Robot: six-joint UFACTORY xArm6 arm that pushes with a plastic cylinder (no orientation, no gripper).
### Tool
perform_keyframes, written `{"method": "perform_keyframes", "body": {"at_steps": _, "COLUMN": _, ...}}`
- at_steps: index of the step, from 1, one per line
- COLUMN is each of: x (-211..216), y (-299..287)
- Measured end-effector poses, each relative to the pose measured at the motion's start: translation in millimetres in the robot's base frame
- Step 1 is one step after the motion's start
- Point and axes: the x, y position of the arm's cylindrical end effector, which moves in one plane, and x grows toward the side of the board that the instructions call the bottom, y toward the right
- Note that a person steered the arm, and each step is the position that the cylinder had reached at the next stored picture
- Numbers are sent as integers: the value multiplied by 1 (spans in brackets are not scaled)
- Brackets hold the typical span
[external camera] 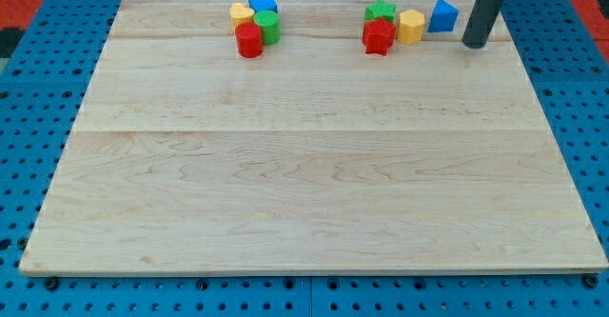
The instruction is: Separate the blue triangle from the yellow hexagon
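Note:
The blue triangle (pixel 442 15) sits near the board's top right edge, touching or nearly touching the yellow hexagon (pixel 410 26) on its left. A red star (pixel 379 36) and a green star (pixel 382 12) crowd the hexagon's left side. My tip (pixel 475 44) is just to the right of the blue triangle and slightly below it, a small gap apart.
A second cluster lies at the top left centre: a yellow block (pixel 242 14), a blue block (pixel 264 4), a green cylinder (pixel 267 27) and a red cylinder (pixel 249 41). The wooden board (pixel 304 184) ends close behind both clusters, with blue pegboard around it.

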Motion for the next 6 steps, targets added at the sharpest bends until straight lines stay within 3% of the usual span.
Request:
{"method": "perform_keyframes", "body": {"at_steps": 3, "x": -4, "y": 13}}
{"method": "perform_keyframes", "body": {"at_steps": 4, "x": -38, "y": 53}}
{"method": "perform_keyframes", "body": {"at_steps": 5, "x": -82, "y": 52}}
{"method": "perform_keyframes", "body": {"at_steps": 6, "x": -84, "y": 16}}
